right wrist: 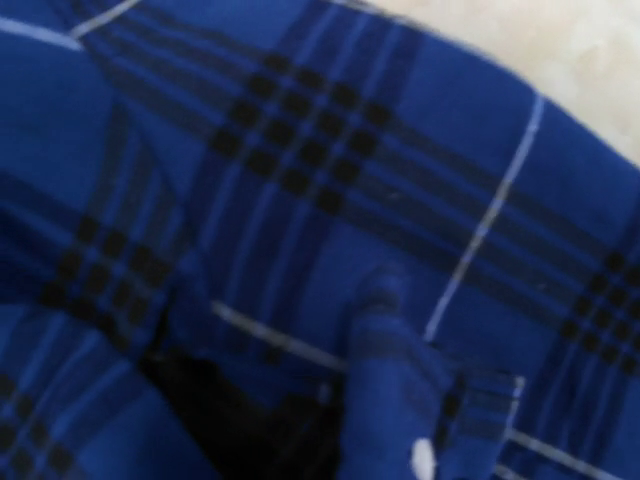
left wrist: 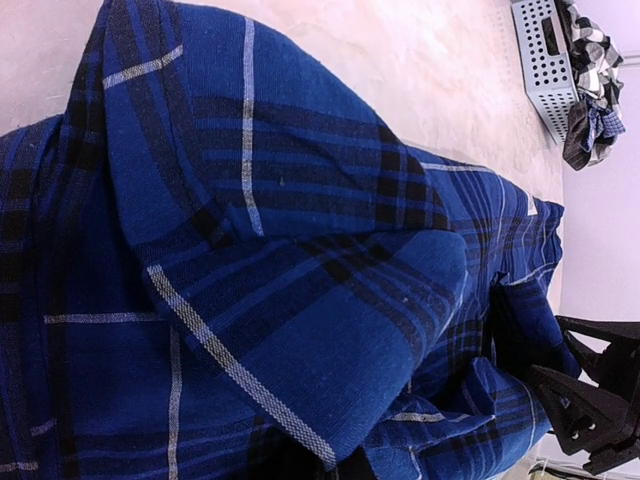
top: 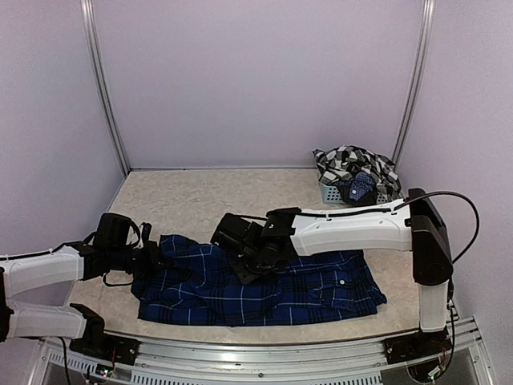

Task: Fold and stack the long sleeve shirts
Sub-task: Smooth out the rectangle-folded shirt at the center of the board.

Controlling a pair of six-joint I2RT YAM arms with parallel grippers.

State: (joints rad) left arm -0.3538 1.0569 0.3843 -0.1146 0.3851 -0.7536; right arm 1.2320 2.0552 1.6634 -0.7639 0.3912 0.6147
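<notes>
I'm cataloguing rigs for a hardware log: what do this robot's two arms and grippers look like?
Both the left arm and right arm have smooth white link shells with black joint housings. The left gripper and right gripper are black and angular. A thin black cable loops off the right arm's elbow. No markings are readable.

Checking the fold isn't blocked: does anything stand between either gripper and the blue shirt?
Nothing visible. The left gripper is shut on the left edge of the blue shirt; the right gripper hangs right over its middle. The basket with the checked shirt stands apart, far right.
</notes>
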